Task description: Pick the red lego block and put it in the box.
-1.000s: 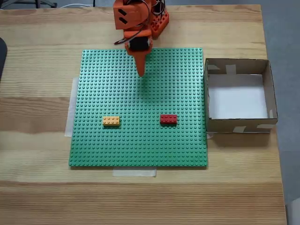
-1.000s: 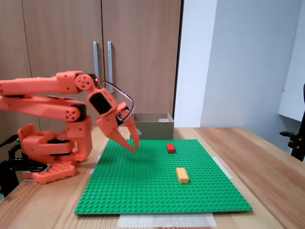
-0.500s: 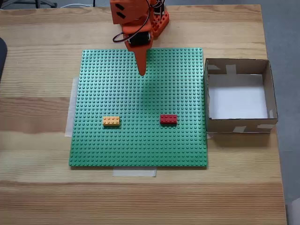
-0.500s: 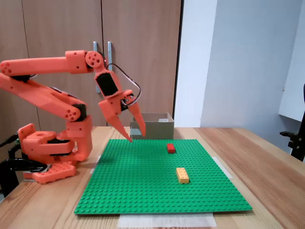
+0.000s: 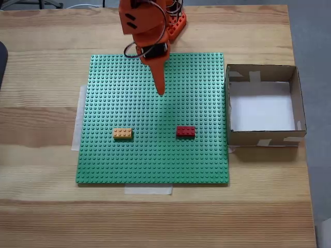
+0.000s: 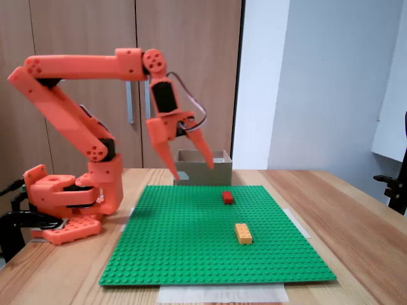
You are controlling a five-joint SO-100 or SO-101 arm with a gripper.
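Note:
The red lego block (image 5: 185,132) (image 6: 227,197) lies flat on the green studded baseplate (image 5: 119,98) (image 6: 184,248), right of its middle in the top-down fixed view. The cardboard box (image 5: 264,137) (image 6: 222,173) with a white floor stands just off the plate's right edge there. My orange gripper (image 5: 160,90) (image 6: 193,173) hangs open and empty in the air above the plate's far half, pointing down. It is well short of the red block and touches nothing.
An orange-yellow brick (image 5: 122,133) (image 6: 243,233) sits on the plate, left of the red one in the top-down view. The arm's base (image 6: 63,197) stands at the table's far edge. Tape strips hold the plate to the wooden table (image 5: 155,217).
The arm has lifted and reached further out over the plate toward the bricks. Its fingers have spread wider apart. The bricks and box have not moved.

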